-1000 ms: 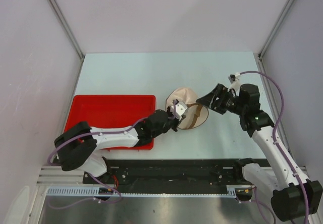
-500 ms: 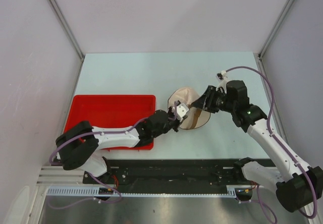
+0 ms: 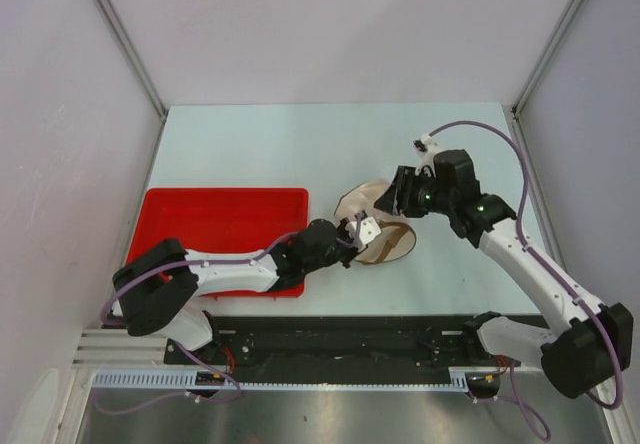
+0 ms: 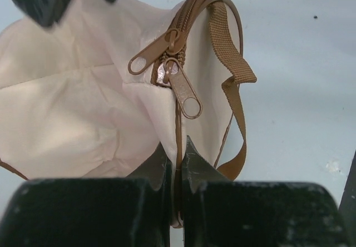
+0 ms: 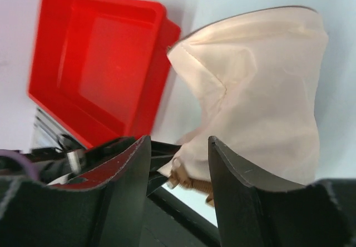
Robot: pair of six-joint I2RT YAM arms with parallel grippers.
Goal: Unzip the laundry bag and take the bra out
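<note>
The laundry bag (image 3: 392, 244) is a cream pouch with a brown zip rim, lying just right of the red tray. My left gripper (image 3: 361, 232) is shut on the bag's brown zip seam (image 4: 178, 147). Two zip pulls (image 4: 184, 93) and a brown webbing loop (image 4: 232, 58) lie just beyond its tips. My right gripper (image 3: 386, 202) is open and sits over the far top of the bag. In the right wrist view the bag (image 5: 261, 85) fills the space ahead of the gripper (image 5: 178, 147), with the zip pulls (image 5: 186, 177) between its jaws. The bra is hidden.
The flat red tray (image 3: 220, 219) lies left of the bag, under my left arm, and also shows in the right wrist view (image 5: 94, 63). The pale table (image 3: 300, 144) stretches behind the bag to the enclosure walls.
My right gripper has moved left from the bag's right side to over its far top. My left gripper has stayed shut on the zip seam. The bag has shifted slightly.
</note>
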